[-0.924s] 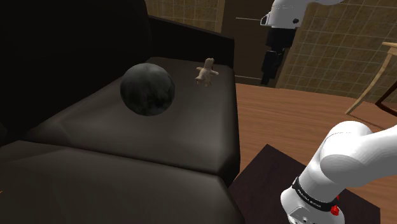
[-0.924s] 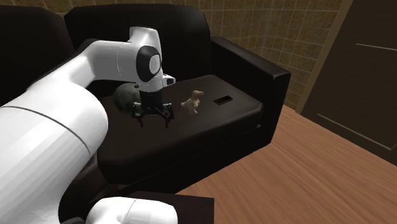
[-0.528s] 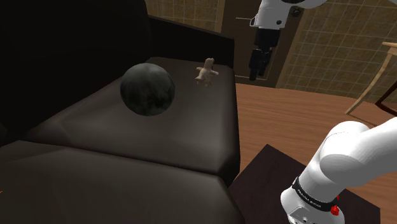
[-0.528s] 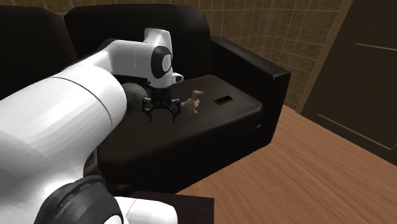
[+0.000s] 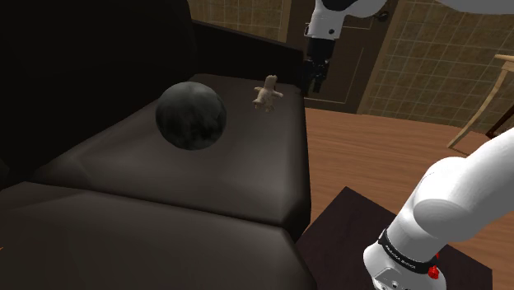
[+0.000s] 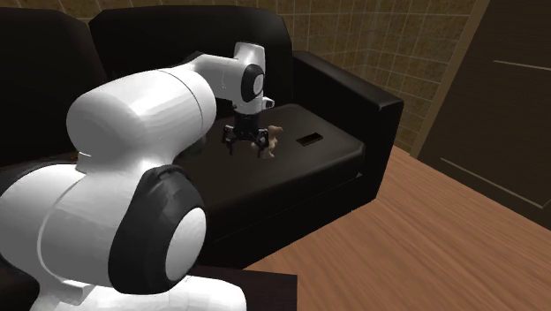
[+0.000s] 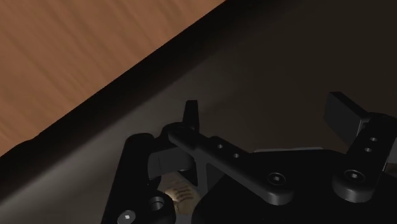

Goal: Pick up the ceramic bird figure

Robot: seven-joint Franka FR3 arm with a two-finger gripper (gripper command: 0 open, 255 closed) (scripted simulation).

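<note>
- Plainly the pick-up is not yet made: the bird figure [image 5: 266, 93] stands on its own on the black sofa [image 5: 206, 189], on the seat cushion near the armrest end and towards the front edge, with nothing touching it.
- The gripper [image 5: 314, 84] hangs in the air beside the bird, off past the seat's front edge as the shoulder view has it. To my eye the approach is partly done. Lining up over the bird, coming down, closing and lifting are all left.
- The claw's two fingers stand apart with nothing between them. This is clearest in the wrist view, where the gripper [image 7: 267, 109] looks down on the dark seat and a strip of wood floor [image 7: 70, 57] beyond the cushion's edge.
- The second exterior view puts the gripper [image 6: 246, 147] just beside the bird figure [image 6: 275, 140] and above the seat, a closeness that the shoulder view hides.
- That view also shows a small dark rectangular thing [image 6: 309, 139] lying on the seat between the bird and the armrest.
- The shoulder view alone gives the dark mottled ball [image 5: 191, 114] resting further along the cushion, well apart from the bird.
- Under the hand in the wrist view sits a pale ribbed patch [image 7: 179, 191]. It may be the bird, but I cannot tell.
</note>
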